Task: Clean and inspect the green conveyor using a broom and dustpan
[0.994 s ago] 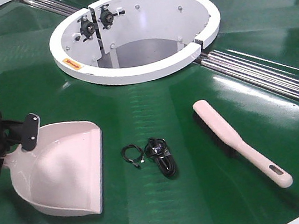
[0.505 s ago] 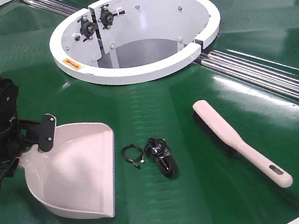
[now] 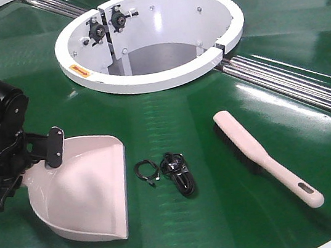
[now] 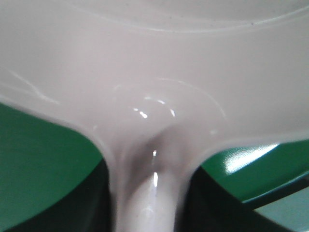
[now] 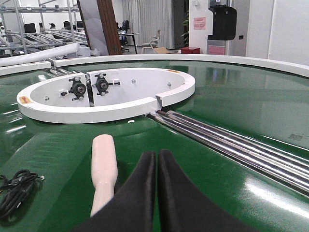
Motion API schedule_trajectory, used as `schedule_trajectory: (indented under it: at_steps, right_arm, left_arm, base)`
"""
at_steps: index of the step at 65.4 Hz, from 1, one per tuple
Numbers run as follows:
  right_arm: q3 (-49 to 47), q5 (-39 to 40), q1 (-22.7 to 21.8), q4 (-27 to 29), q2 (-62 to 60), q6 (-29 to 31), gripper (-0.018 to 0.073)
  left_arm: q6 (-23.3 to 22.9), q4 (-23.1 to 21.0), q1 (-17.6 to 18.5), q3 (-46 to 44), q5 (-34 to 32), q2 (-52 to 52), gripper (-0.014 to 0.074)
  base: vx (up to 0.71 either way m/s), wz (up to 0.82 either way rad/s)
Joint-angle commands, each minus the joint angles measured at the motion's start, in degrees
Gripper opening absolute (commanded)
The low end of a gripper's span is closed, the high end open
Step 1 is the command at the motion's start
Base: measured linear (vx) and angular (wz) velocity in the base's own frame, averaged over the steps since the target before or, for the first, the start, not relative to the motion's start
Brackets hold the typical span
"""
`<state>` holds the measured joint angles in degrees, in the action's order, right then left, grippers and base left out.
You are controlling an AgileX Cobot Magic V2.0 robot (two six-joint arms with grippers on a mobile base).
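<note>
Glossy dark-green conveyor belt (image 3: 229,214) is being cleared: a pale pink plastic dustpan (image 3: 89,198), pinched at its handle by the left gripper (image 3: 23,173), has been slid right towards coiled black cables (image 3: 176,172). The pink-beige hand broom (image 3: 264,159) is left untouched at right, beside the right gripper (image 5: 157,188), which is pressed together.

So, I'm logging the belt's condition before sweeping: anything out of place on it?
Yes: two small black cable bundles lie loose on the green conveyor, between the dustpan and the broom; stray debris, not belt parts.
</note>
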<state>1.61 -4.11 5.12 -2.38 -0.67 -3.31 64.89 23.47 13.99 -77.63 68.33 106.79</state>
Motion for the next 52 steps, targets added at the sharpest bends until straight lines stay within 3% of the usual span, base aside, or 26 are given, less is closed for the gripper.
schedule_trajectory:
  at_steps: [1,52]
  right_arm:
    - [0.18,4.11,-0.39,-0.37,-0.62,0.07,-0.0008]
    - [0.18,4.11,-0.39,-0.37,-0.62,0.07,-0.0008]
  left_arm:
    - [-0.87,0.6,0.84,-2.65,0.52,-1.95,-0.0008]
    - [-2.26,-1.28,1.04,-4.19,2.24,-1.48,-0.0008]
  base:
    - [0.0,0.0]
    - [0.0,0.0]
